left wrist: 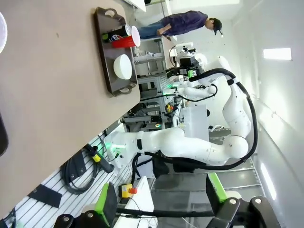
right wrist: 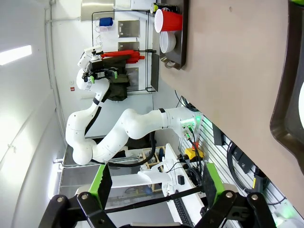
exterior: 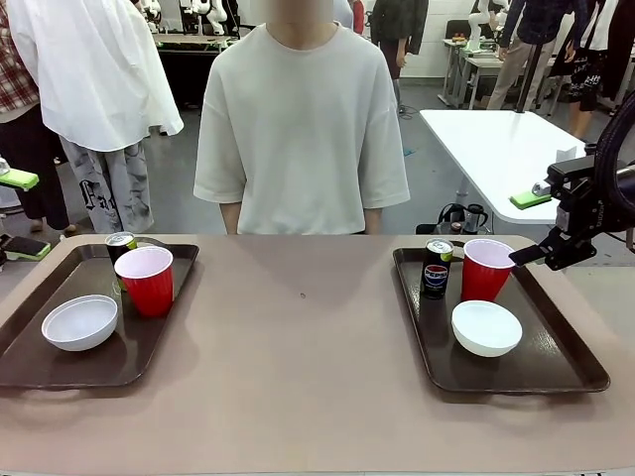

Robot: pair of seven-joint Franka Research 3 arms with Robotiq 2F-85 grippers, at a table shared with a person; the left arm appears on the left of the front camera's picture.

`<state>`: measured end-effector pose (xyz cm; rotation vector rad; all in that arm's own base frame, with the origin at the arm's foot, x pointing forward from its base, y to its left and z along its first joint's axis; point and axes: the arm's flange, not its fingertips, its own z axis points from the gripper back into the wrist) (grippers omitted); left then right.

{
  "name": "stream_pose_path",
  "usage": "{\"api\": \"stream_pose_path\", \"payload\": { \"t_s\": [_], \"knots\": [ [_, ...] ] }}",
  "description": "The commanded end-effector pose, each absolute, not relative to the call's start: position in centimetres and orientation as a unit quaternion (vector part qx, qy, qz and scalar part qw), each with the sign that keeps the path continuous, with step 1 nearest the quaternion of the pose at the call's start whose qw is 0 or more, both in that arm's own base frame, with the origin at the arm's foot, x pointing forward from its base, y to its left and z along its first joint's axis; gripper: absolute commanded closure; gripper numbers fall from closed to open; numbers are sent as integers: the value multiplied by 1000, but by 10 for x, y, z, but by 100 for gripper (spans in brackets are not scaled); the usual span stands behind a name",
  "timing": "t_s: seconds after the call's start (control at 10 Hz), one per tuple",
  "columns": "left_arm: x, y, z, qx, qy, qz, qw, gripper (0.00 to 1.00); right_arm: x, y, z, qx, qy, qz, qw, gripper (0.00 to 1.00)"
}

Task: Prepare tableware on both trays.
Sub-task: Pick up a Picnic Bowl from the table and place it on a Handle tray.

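Since both trays already hold cup, bowl, can, you're done; both grippers wide apart, empty — park.

Each tray at a table end holds a bowl before a cup and can.

I'm looking across a beige tabletop into a busy lab w/ grey floor. A person in a white tee stands at the far edge; others stand further back. White table on the right, w/ a green finger pad of my right gripper in front of it. Dark benches w/ equipment along the rear. My wrist cams show white walls, bright light patches, a slatted grey panel.
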<state>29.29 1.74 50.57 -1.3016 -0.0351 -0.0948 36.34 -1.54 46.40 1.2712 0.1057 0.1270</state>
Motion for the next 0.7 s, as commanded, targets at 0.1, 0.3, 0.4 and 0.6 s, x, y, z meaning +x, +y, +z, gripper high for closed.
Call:
{"api": "stream_pose_path", "payload": {
  "t_s": [0.1, 0.3, 0.4, 0.6],
  "knots": [
    [295, 10, 514, -604, -23, -52, 795, 0, 363, -18, 463, 590, 51, 71, 803, 0],
    [295, 10, 514, -604, -23, -52, 795, 0, 363, -18, 463, 590, 51, 71, 803, 0],
    [295, 10, 514, -604, -23, -52, 795, 0, 363, -18, 463, 590, 51, 71, 803, 0],
    [295, 10, 514, -604, -23, -52, 795, 0, 363, -18, 463, 590, 51, 71, 803, 0]
  ]
}}
